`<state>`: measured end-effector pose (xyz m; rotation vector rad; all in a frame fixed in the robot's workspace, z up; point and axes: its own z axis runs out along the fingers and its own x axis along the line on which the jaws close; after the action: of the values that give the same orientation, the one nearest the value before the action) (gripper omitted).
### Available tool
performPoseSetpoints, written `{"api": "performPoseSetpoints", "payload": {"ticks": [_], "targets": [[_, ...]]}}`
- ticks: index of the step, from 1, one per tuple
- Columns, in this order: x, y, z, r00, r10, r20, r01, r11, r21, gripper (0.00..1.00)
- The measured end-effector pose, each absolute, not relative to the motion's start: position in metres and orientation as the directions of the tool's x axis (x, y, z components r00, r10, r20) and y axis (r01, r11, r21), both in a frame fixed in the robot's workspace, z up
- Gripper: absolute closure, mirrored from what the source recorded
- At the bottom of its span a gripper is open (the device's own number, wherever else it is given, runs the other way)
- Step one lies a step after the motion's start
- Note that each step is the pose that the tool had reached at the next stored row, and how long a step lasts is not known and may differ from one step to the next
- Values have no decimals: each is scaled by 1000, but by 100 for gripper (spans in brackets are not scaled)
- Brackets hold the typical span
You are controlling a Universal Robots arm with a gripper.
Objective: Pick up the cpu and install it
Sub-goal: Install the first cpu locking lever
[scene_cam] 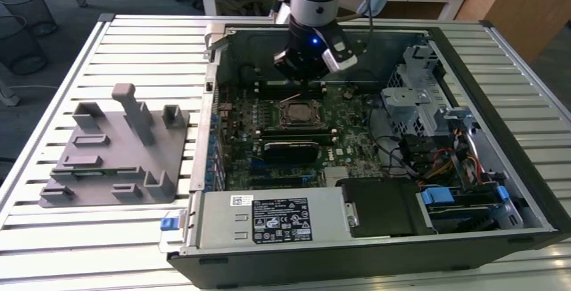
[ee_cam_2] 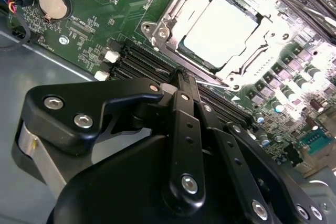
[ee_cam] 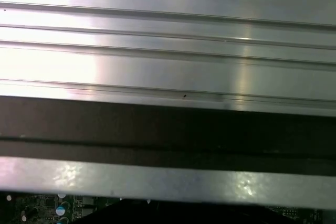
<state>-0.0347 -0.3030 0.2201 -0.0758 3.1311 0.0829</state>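
The cpu (ee_cam_2: 220, 27) is a silvery square chip lying flat inside the socket frame (ee_cam_2: 157, 30) on the green motherboard (ee_cam_2: 94, 35). In the exterior view the cpu (scene_cam: 297, 111) sits mid-board in the open computer case (scene_cam: 499, 170). My gripper (scene_cam: 309, 75) hangs just above the board, a little behind the socket toward the case's back wall. In the second wrist view the gripper (ee_cam_2: 181, 75) has its black fingers (ee_cam_2: 185, 108) drawn together, shut, with nothing between them and their tips short of the socket's edge.
A grey plastic fixture (scene_cam: 116, 150) with upright blocks stands on the slatted table (scene_cam: 134, 43) at the exterior view's left. Drive cages and cables (scene_cam: 437, 137) crowd the case at the right, the power supply (scene_cam: 267, 221) the front. The case's wall (ee_cam: 168, 129) shows in the first wrist view.
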Motion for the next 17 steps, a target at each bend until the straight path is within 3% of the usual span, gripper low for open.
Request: {"api": "performPoseSetpoints", "payload": {"ticks": [17], "targets": [[-28,-301,215,-999,-48,-9,-49,998,46,89]]}}
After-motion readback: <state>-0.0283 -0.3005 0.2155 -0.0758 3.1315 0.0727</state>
